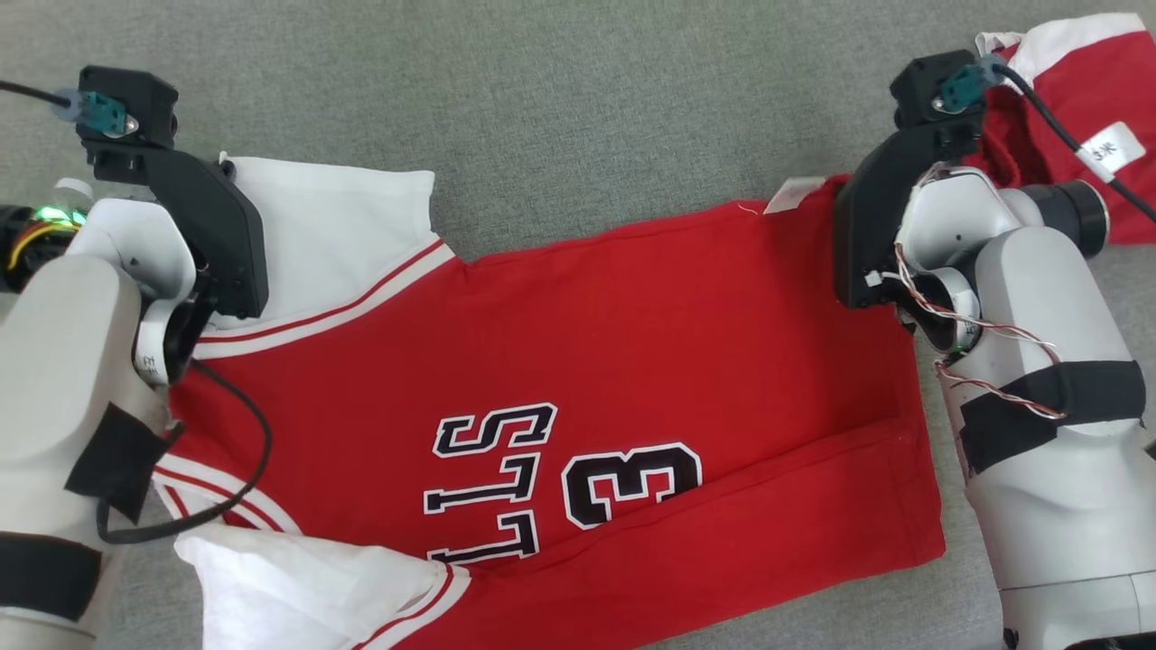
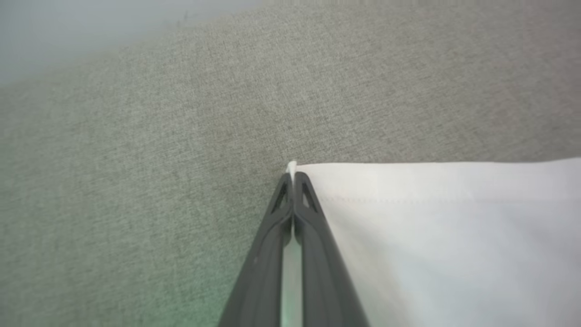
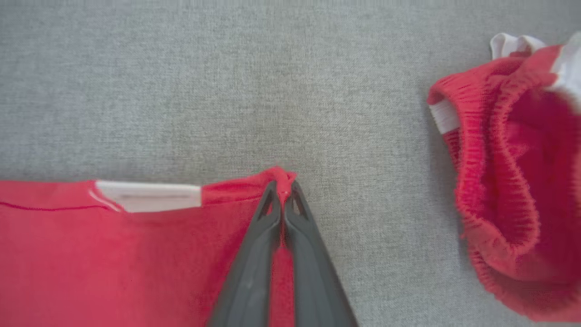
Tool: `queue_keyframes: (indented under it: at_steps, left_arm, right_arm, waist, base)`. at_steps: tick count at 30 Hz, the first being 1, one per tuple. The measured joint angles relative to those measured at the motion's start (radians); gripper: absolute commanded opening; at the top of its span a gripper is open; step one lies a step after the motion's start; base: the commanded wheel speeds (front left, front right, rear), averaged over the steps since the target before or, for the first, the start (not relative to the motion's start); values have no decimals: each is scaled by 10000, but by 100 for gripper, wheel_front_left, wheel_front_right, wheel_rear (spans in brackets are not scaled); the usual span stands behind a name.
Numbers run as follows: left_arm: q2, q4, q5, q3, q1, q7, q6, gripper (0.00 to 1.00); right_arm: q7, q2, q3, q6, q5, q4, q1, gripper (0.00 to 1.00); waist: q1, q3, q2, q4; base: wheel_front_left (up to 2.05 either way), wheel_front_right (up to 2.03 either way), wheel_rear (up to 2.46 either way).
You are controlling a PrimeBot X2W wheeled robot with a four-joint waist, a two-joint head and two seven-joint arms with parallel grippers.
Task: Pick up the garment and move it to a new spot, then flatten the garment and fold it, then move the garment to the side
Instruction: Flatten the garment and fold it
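Garment (image 1: 587, 343): lay spread on the grey surface (image 1: 578, 108) before you | left gripper (image 2: 292, 179): clamped on its white sleeve corner (image 2: 317, 175) | right gripper (image 3: 282, 188): clamped on its red hem corner (image 3: 280, 175) | why: you likely held both far corners to tension it flat for folding.

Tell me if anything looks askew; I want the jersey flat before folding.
Yes. The red jersey is not flat: its near edge looks doubled over in a long strip, and the near white sleeve is rumpled. Red shorts lie bunched beside the right gripper, apart from the jersey.
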Motion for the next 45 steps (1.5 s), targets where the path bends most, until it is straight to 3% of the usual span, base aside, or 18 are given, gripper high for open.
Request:
queue_keyframes:
  at_steps: [9, 17, 23, 29, 36, 45]
  left_arm:
    - [-723, -949, -1028, 667, 1597, -1584, 123, 0]
    - [-1014, -3300, -1670, 1175, 3793, -2708, 491, 0]
    - [-1147, -4778, -2073, 1114, 5985, -2817, 830, 0]
    - [-1206, -6077, -2253, 993, 7936, -2861, 1283, 0]
    - [-1204, -6692, -2341, 610, 8915, -2585, 1402, 0]
    - [-1371, -7365, -2842, 978, 9553, -2792, 1592, 0]
  right_arm:
    - [-1302, -173, -286, 0, 608, -784, 1136, 0]
    - [-1624, -936, -382, 0, 913, -2105, 3051, 0]
    - [-1254, -1175, -491, 0, 1695, -2679, 4548, 0]
    - [-832, -1453, -784, 0, 1772, -3026, 5727, 0]
    - [-571, -1616, -1279, 0, 1674, -3348, 6410, 0]
    - [-568, -1877, -1427, 0, 1143, -3475, 6669, 0]
  waist:
    - [0, -611, 0, 255]
    - [-1, -1503, -1, 685]
    - [-2, -2251, 0, 1046]
    - [-2, -3015, -2, 1431]
    - [-3, -3552, -1, 1812]
    - [-1, -3892, -1, 2286]
  base:
    - [0, 0, 0]
    - [0, 0, 0]
    - [0, 0, 0]
    - [0, 0, 0]
    - [0, 0, 0]
    - [0, 0, 0]
